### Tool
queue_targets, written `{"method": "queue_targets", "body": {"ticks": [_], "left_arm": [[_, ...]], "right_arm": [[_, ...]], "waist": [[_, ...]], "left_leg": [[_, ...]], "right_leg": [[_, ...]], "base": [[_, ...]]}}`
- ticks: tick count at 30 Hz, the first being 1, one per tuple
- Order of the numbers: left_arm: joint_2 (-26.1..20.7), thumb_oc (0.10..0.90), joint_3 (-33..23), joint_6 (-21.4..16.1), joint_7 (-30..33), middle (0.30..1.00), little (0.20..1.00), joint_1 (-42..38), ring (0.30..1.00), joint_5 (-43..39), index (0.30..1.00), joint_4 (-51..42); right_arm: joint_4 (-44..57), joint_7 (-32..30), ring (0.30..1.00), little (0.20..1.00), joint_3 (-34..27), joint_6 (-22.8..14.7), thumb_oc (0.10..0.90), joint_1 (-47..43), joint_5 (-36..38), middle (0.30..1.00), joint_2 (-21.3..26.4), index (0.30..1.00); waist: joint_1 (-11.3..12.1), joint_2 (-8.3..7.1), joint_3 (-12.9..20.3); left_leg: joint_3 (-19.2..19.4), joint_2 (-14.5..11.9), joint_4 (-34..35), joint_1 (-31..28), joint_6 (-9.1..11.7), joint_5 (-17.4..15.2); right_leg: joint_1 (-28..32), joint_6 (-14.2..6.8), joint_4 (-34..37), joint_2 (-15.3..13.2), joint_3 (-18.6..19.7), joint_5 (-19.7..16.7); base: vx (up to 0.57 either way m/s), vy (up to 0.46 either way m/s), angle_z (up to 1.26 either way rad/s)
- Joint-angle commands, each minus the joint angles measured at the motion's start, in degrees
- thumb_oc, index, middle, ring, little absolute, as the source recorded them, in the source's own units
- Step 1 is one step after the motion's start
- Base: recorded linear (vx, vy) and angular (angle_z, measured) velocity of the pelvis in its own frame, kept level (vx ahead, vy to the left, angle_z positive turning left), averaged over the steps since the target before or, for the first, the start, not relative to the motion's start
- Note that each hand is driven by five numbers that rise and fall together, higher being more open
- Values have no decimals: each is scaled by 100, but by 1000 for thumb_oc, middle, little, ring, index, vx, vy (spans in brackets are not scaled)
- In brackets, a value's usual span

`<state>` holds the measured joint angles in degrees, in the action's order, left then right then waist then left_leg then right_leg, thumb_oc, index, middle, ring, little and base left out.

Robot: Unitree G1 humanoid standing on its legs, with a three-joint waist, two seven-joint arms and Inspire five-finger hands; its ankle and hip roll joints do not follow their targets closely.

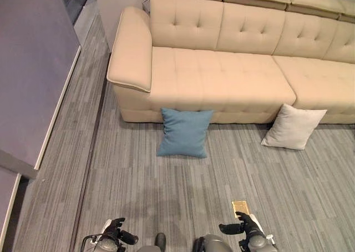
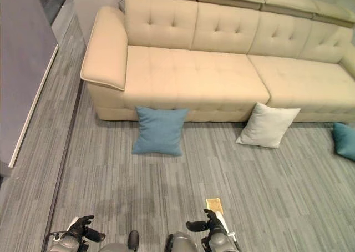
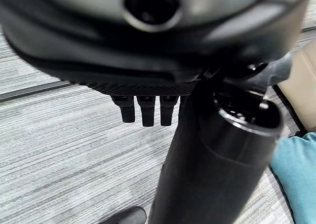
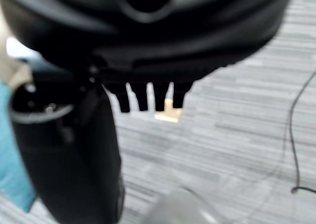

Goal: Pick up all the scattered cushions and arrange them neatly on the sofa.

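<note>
A blue cushion (image 1: 184,132) leans on the front of the beige sofa (image 1: 222,80), standing on the carpet below its left seat. A cream cushion (image 1: 292,127) leans against the sofa front further right. A teal cushion (image 2: 345,141) lies on the floor at the far right. My left hand (image 1: 113,232) hangs low at the bottom left, fingers straight and empty. My right hand (image 1: 247,228) hangs low at the bottom right, also open and empty. Both hands are well short of the cushions. The sofa seats are bare.
A small yellowish tag (image 1: 241,207) lies on the grey carpet just ahead of my right hand. A grey wall (image 1: 33,69) with white skirting runs along the left. A dark strip (image 1: 94,146) in the floor runs from the sofa's left arm toward me.
</note>
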<state>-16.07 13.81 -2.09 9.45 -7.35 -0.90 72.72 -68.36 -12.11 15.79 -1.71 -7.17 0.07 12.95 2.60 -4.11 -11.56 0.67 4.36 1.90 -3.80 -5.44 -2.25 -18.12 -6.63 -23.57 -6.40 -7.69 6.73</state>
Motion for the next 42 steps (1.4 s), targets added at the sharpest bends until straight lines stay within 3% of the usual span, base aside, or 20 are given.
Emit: {"method": "queue_targets", "body": {"ticks": [1,4,5,8,9,10,12,15,19,22,25,30,34,37,39,42], "left_arm": [[-9,800,-7,-106,41,900,900,15,900,233,900,71],[18,800,-17,-120,43,900,900,27,900,321,900,138],[62,800,24,-129,47,900,900,18,900,332,900,159],[98,800,66,-143,40,900,900,7,900,351,900,137],[107,800,81,-149,29,900,900,-11,900,338,900,114],[144,800,125,-150,16,900,900,-70,900,279,900,32],[153,800,146,-145,20,900,900,-105,900,253,900,-8],[174,800,181,-134,33,900,900,-155,900,188,900,-65],[198,800,195,-131,18,900,900,-114,900,195,900,-49],[212,800,169,-127,3,900,900,-69,900,222,900,6],[183,800,157,-122,-21,900,900,0,900,289,900,57],[125,800,6,-61,-51,900,900,218,900,389,900,212],[82,800,-43,-37,-60,900,900,236,900,391,900,213],[9,800,-3,-21,-46,900,900,172,900,363,900,126],[-40,800,31,-44,-20,900,900,107,900,305,900,38],[-55,800,30,-43,-10,900,900,101,900,292,900,31]], "right_arm": [[-53,-122,900,900,-20,-3,800,-132,-104,900,403,900],[-102,-113,900,900,-21,-11,800,-74,-114,900,409,900],[-169,-114,900,900,-10,-7,800,-3,-123,900,428,900],[-208,-125,900,900,-9,-37,800,34,-115,900,453,900],[-205,-128,900,900,-23,-43,800,33,-93,900,469,900],[-200,-151,900,900,-60,-68,800,7,-11,900,519,900],[-200,-178,900,900,-63,-79,800,-6,7,900,543,900],[-232,-189,900,900,-79,-64,800,-1,83,900,565,900],[-263,-169,900,900,-70,-83,800,42,83,900,582,900],[-288,-188,900,900,-46,-87,800,47,37,900,583,900],[-313,-197,900,900,-20,-54,800,82,12,900,574,900],[-324,-144,900,900,-32,-37,800,197,-57,900,445,900],[-273,-85,900,900,-41,-19,800,173,-142,900,387,900],[-192,-67,900,900,2,-3,800,69,-194,900,370,900],[-61,-70,900,900,26,-19,800,-14,-181,900,359,900],[-33,-82,900,900,43,-7,800,-35,-206,900,378,900]], "waist": [[-104,88,-43],[-131,57,6],[-148,64,111],[-151,72,155],[-154,76,146],[-137,38,65],[-127,10,19],[-103,-54,-52],[-28,-114,-26],[67,-67,-28],[174,-4,-30],[245,-36,134],[359,-61,193],[287,9,62],[209,132,-32],[180,161,-23]], "left_leg": [[-683,-70,-463,-98,206,-673],[-759,-70,-370,-242,271,-748],[-790,-183,-448,-234,427,-710],[-776,-303,-672,-151,602,-592],[-748,-356,-874,-53,689,-497],[-627,-415,-1517,303,803,-288],[-578,-455,-1888,543,821,-211],[-418,-555,-2381,915,798,-78],[-464,-228,-1917,1116,665,-477],[-573,14,-1339,1338,700,-216],[-279,29,-1025,1668,715,243],[-285,17,-769,1317,594,200],[-181,22,-723,1095,405,7],[-168,-6,-775,947,229,-98],[-214,-74,-757,802,158,-165],[-252,-94,-661,606,168,-246]], "right_leg": [[316,11,1180,350,118,-780],[500,32,1557,407,188,-835],[709,159,1714,479,144,-800],[893,247,1852,541,77,-755],[978,277,1927,551,55,-737],[1169,372,2056,554,56,-677],[1238,428,2096,549,43,-657],[1431,536,2200,542,42,-584],[1622,494,2337,517,90,-526],[1789,442,2434,600,162,-473],[2036,457,2507,748,185,-344],[2233,403,2338,740,298,-142],[2096,199,1622,550,248,-52],[1529,-43,452,421,223,-423],[1076,-74,-158,304,77,-571],[980,35,124,194,-95,-449]], "base": [[278,-106,23],[188,-122,35],[254,-217,64],[168,-189,60],[123,-221,26],[78,-200,2],[52,-141,-2],[75,-100,9],[116,-20,-3],[149,29,-14],[164,44,-2],[204,70,-22],[148,115,-20],[84,99,-21],[85,84,-6],[145,1,4]]}}
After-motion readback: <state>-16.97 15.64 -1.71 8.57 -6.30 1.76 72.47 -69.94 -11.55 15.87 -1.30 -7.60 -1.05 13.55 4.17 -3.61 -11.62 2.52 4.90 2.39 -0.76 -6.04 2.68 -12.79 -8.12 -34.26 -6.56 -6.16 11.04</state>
